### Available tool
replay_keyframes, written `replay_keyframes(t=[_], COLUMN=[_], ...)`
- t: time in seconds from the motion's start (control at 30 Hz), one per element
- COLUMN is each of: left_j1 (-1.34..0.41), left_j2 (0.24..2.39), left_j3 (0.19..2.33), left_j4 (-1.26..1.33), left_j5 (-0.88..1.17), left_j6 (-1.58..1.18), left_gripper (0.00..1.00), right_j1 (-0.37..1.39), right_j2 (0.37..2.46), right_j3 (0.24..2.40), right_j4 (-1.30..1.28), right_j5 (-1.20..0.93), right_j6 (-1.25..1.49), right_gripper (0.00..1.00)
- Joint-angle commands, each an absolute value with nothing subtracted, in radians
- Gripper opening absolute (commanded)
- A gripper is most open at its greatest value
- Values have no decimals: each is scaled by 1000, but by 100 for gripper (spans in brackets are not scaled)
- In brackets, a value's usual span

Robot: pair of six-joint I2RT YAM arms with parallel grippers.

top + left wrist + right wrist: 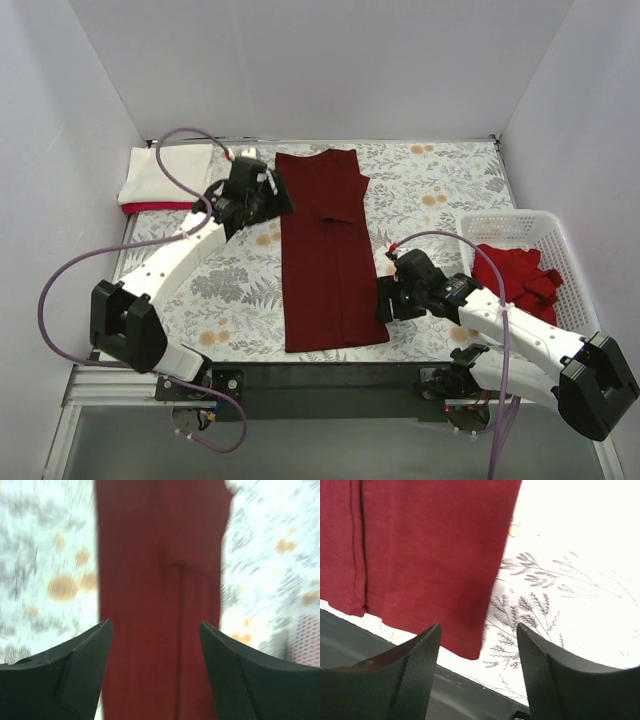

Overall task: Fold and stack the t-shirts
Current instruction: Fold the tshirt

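A dark maroon t-shirt (325,250) lies flat in a long narrow strip, sides folded in, down the middle of the table. My left gripper (283,196) is open and empty just left of its upper part; the left wrist view shows the shirt (160,605) between the spread fingers. My right gripper (382,298) is open and empty beside the shirt's lower right corner (470,647). A folded cream-white t-shirt (165,173) lies on a brighter red one (150,207) at the back left. Crumpled red shirts (520,275) lie in the basket.
A white lattice basket (520,222) stands at the right of the floral tablecloth (440,190). White walls enclose the table on three sides. The table's dark front edge (330,375) runs just below the shirt's hem. Purple cables loop from both arms.
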State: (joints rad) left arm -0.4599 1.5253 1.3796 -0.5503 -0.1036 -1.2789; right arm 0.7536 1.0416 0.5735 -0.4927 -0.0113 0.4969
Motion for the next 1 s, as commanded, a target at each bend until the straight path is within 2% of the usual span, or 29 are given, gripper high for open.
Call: replay_keyframes(t=[0.0, 0.2, 0.33, 0.47, 0.77, 0.97], left_j1=[-506, -591, -600, -603, -618, -643], left_j2=[1452, 1247, 1172, 1128, 1173, 1181], left_j3=[1101, 817, 727, 680, 650, 632], left_j4=[-659, -715, -755, -747, -670, -660], left_j5=[-103, -63, -49, -45, 44, 75], left_j6=[-1390, -1492, -1534, -1557, -1577, -1594], left_gripper=[68, 68, 68, 68, 66, 64], right_j1=[715, 690, 681, 673, 669, 669], right_j2=[1000, 1018, 1025, 1037, 1072, 1072], right_j3=[542, 477, 439, 413, 367, 339], right_j4=[-472, -391, -350, -322, -290, -302], right_j5=[-44, -113, -135, -140, -140, -202], right_j6=[494, 503, 517, 522, 526, 541], right_gripper=[67, 65, 65, 65, 62, 57])
